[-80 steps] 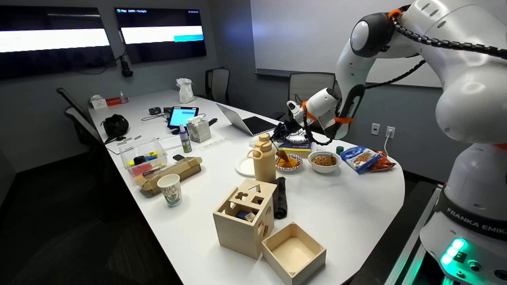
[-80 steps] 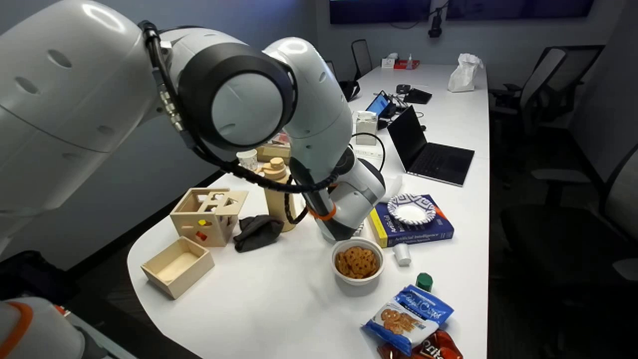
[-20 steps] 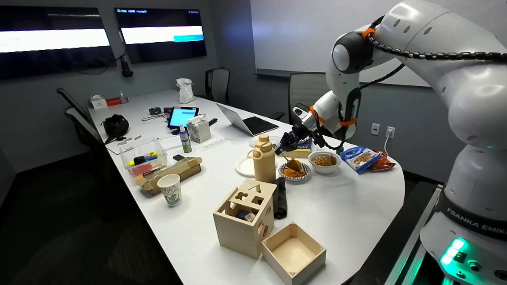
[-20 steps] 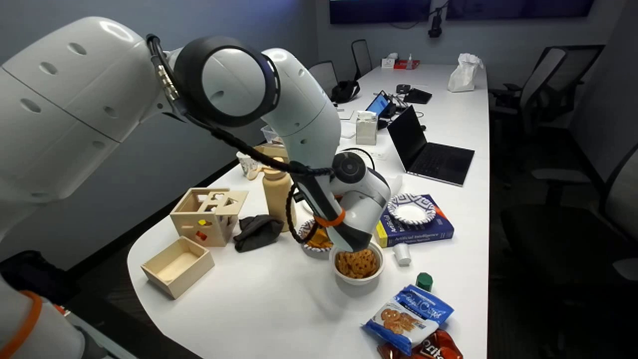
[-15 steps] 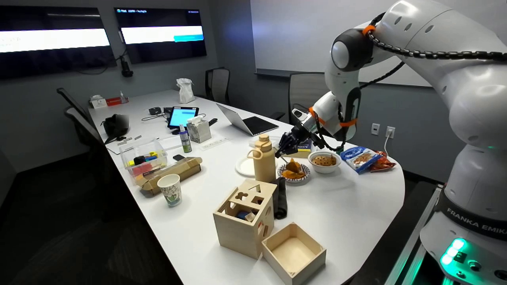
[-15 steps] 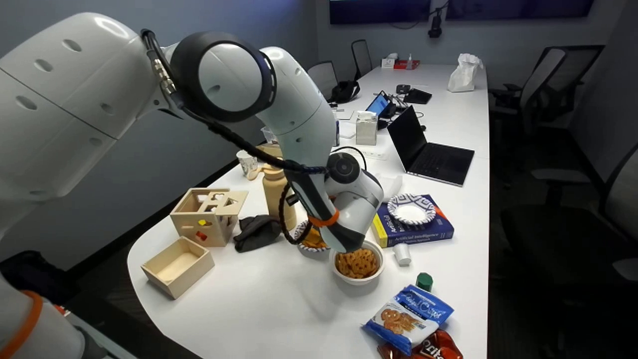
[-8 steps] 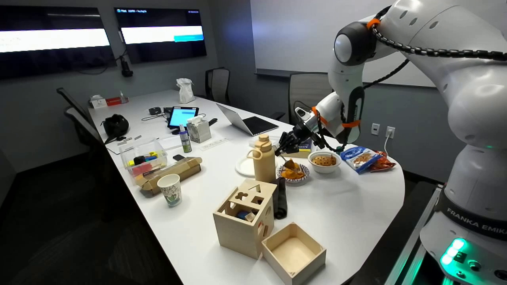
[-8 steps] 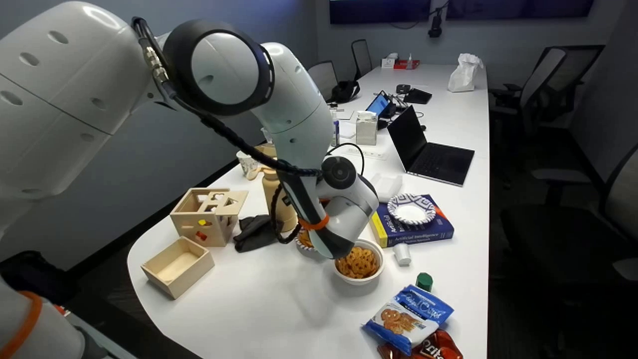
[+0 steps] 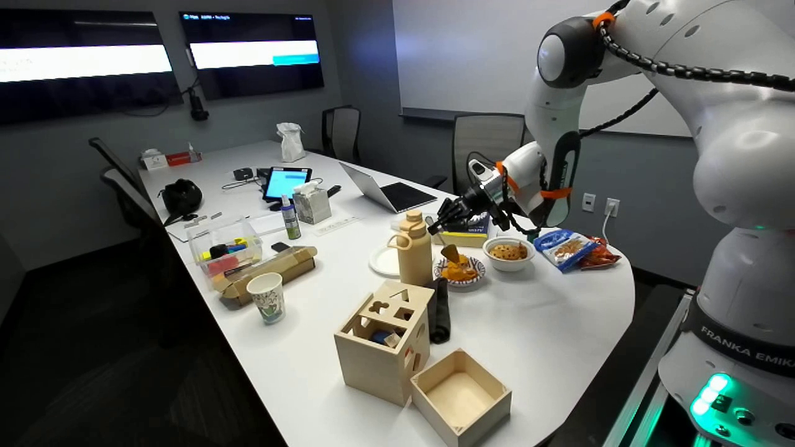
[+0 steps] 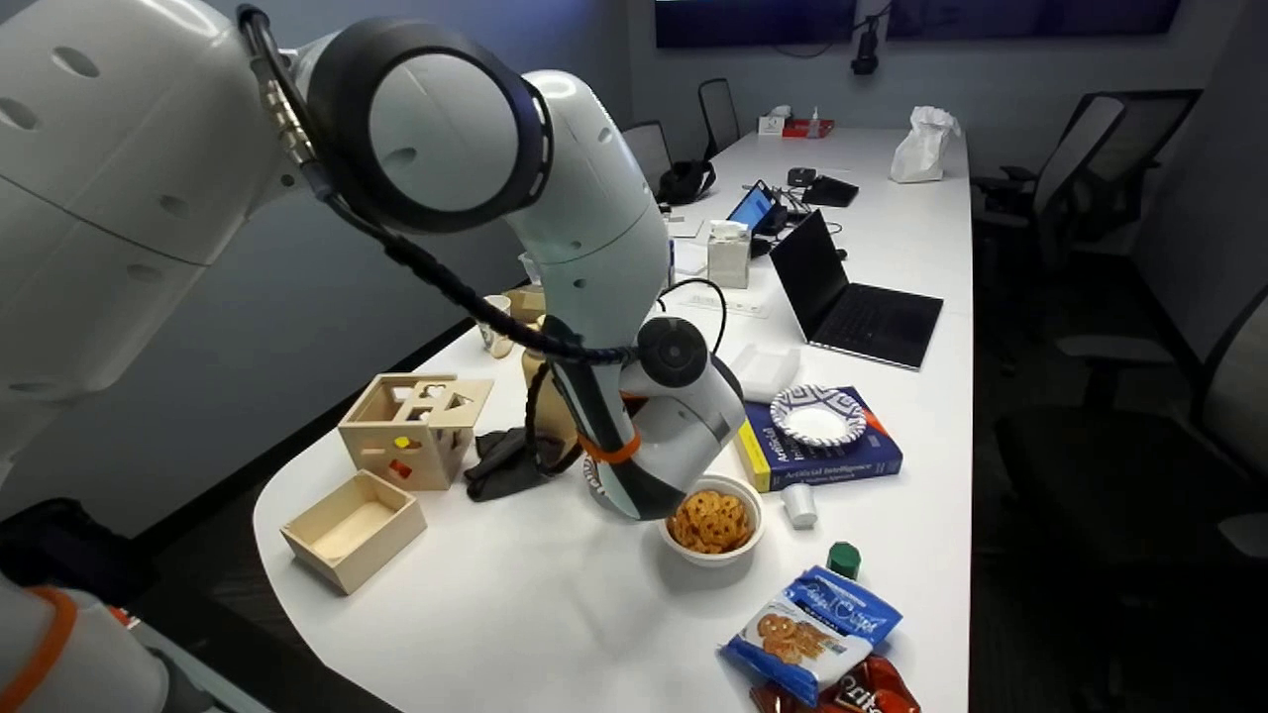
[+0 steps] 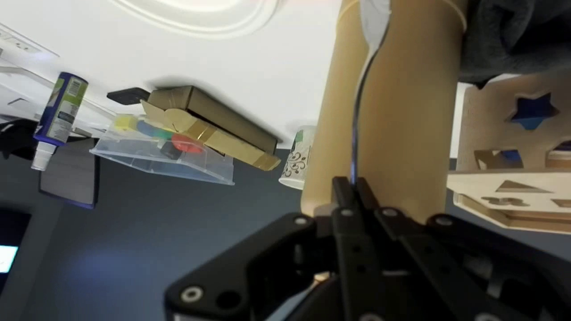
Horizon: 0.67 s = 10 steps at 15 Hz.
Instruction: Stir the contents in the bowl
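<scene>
My tool (image 11: 353, 184) is clenched on the thin shaft of a metal utensil (image 11: 357, 111); in the wrist view the utensil runs away from me, widens and passes out of sight. I can't tell spoon from fork. In an exterior view the utensil's lower end, brownish orange, tilts over the bowl (image 9: 464, 283), a small one with a patterned rim; whether it touches the contents (image 9: 458, 272), an orange heap, I can't say. In an exterior view my arm (image 10: 604, 238) hides most of that bowl. Just beside the bowl stand an upright tan bottle (image 9: 415, 257) and a white bowl (image 9: 509, 266) of cookies (image 10: 709, 521). A white plate (image 9: 383, 264) lies near the bottle. A blue book (image 10: 872, 452) carries a patterned plate (image 10: 818, 426). Farther out on the desk (image 9: 528, 347), a blue snack bag (image 10: 814, 634) overlaps a red bag (image 10: 864, 693), and a dark cloth (image 9: 440, 313) lies by a wooden shape box (image 9: 376, 366), with an open wooden box (image 9: 459, 397) just beside it. A laptop (image 10: 877, 322) sits open, well apart from the bowls.
</scene>
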Motion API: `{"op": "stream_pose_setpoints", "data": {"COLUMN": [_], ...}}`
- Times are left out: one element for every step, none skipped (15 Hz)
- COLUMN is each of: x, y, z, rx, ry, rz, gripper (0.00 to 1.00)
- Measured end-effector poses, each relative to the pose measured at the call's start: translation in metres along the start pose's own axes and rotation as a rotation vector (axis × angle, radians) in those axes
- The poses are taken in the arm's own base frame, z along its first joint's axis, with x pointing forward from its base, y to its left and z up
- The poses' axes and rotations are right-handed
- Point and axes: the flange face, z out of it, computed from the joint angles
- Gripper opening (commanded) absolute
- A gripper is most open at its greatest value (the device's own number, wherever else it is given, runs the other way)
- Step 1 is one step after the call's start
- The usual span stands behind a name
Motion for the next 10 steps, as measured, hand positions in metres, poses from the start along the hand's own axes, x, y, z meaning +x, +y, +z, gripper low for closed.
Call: {"op": "stream_pose_setpoints", "data": {"x": [0.0, -0.001, -0.003, -0.006, -0.01, -0.015, -0.02, -0.025, -0.03, -0.034], "y": [0.0, 0.0, 0.0, 0.001, 0.001, 0.001, 0.001, -0.001, -0.003, -0.005], "z": [-0.002, -0.005, -0.009, -0.014, -0.019, -0.023, -0.027, -0.03, -0.032, -0.034], "rx": [-0.009, -0.02, -0.033, -0.045, -0.058, -0.07, -0.079, -0.086, -0.09, -0.092], "ry": [0.028, 0.054, 0.076, 0.094, 0.108, 0.118, 0.128, 0.137, 0.147, 0.159], "rz": [0.02, 0.04, 0.062, 0.084, 0.106, 0.13, 0.155, 0.179, 0.202, 0.221], "gripper": [0.01, 0.01, 0.01, 0.01, 0.01, 0.01, 0.01, 0.01, 0.01, 0.01]}}
